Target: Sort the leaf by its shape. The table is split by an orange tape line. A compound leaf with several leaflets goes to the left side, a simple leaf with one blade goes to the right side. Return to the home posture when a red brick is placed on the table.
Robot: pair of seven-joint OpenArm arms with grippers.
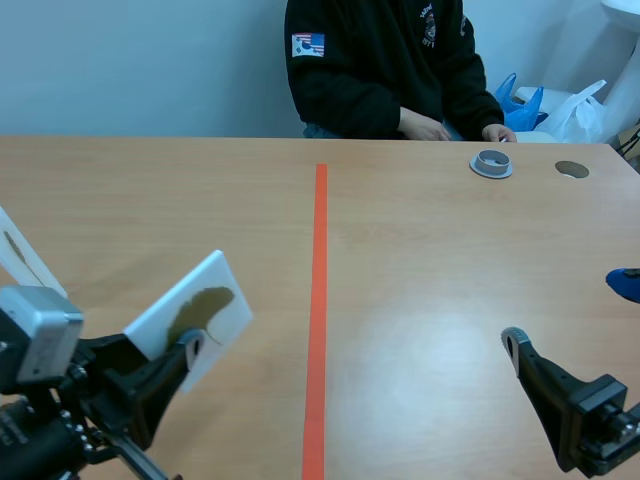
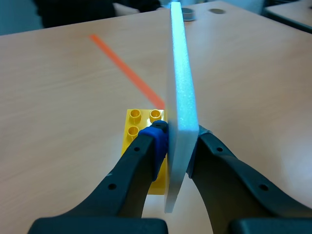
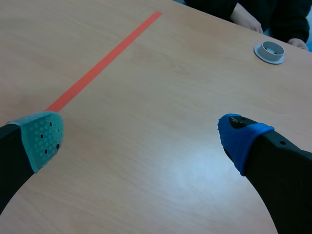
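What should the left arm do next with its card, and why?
Probably carry the card a little toward the tape line. The left gripper is shut on it left of that line, and its leaf print looks single-bladed, though unclear.

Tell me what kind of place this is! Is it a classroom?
Probably a robot test lab. A wooden table is split by an orange tape line, a black left arm and right arm stand at its near edge, the left jaws clamping a white card, and a person sits across.
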